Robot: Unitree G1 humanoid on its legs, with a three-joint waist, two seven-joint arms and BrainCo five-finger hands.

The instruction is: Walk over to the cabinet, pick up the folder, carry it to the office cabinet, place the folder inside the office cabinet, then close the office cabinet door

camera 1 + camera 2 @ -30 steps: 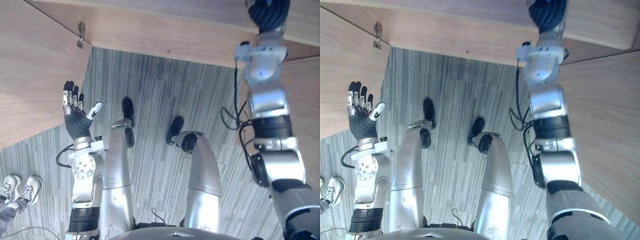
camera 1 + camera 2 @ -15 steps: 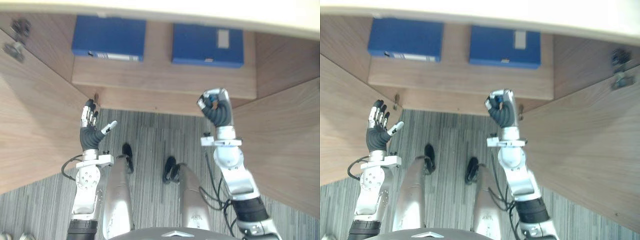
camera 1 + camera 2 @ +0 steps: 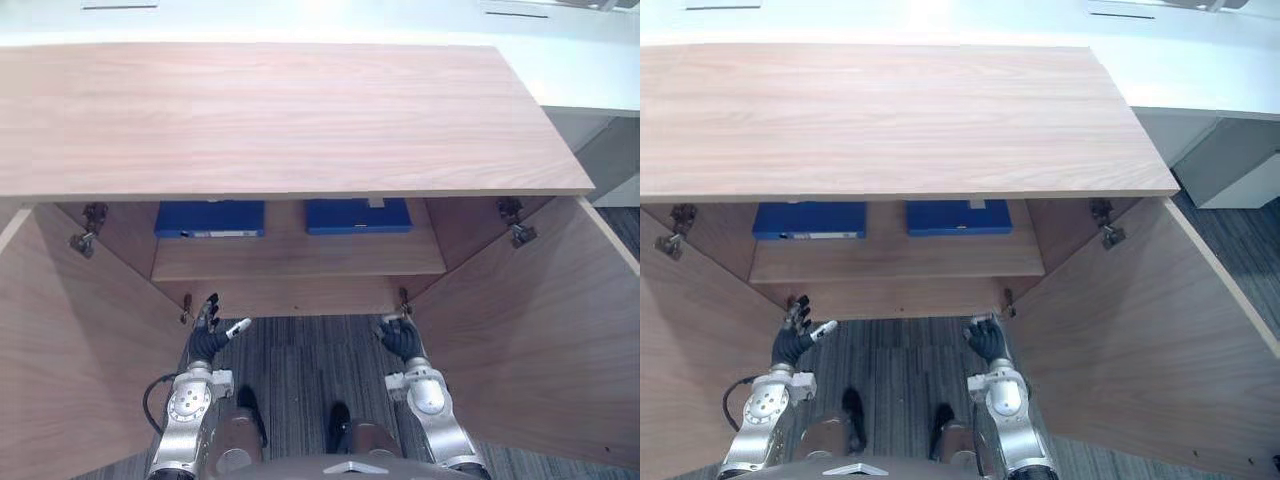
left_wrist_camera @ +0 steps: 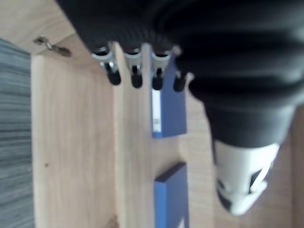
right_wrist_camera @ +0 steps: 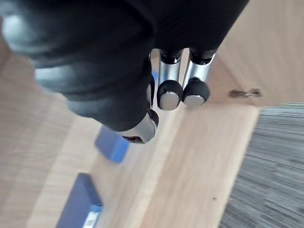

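— Where's the blue folder (image 3: 210, 218)?
— On the shelf (image 3: 300, 258) inside the open cabinet (image 3: 280, 120), beside a second folder (image 3: 358, 215). Left hand (image 3: 208, 340) before the cabinet, fingers spread; right hand (image 3: 401, 338) curled, empty.

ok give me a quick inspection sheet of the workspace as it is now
surface: wooden shelf inside the open cabinet
job's things: two folders lying flat side by side on the shelf, left blue folder and right blue folder; left door and right door both swung open
clutter: nothing seen
hands: left hand open, fingers straight, holding nothing, in front of the shelf edge; right hand shut, fingers curled, holding nothing
cables: black cable looping beside the left arm
surroundings: grey striped carpet in front of the cabinet; white surface behind it
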